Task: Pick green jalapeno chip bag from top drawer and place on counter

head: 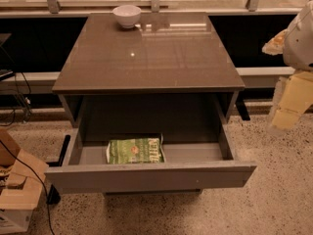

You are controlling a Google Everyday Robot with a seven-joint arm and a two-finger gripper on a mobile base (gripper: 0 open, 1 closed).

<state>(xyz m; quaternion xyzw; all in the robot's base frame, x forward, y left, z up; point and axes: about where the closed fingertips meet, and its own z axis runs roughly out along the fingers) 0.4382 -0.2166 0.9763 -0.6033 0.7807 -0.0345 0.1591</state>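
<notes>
The green jalapeno chip bag [134, 151] lies flat on the floor of the top drawer [146, 176], which is pulled well out from the grey cabinet. The bag sits left of the drawer's middle, close to the front panel, with its long side running across. It is light green and crinkled. White lettering runs along its right end, turned sideways, and I cannot read it from here. A small round orange-red emblem shows near its middle. Nothing else shows in the drawer.

Above it, the counter [146, 58] is glossy grey-brown and mirrors the lights and posts behind it. A white bowl [127, 15] stands upright near its far edge, left of centre; what it holds, if anything, is hidden from where I stand.

The gripper [291, 104] hangs off to the right of the cabinet, about level with the counter's front edge, well apart from both the bag and the drawer. It is pale yellow below a white arm section. Its jaws stand wide apart.

A cardboard box [14, 190] sits on the speckled floor [274, 195] at the left, with a black cable [36, 185] trailing across it.
</notes>
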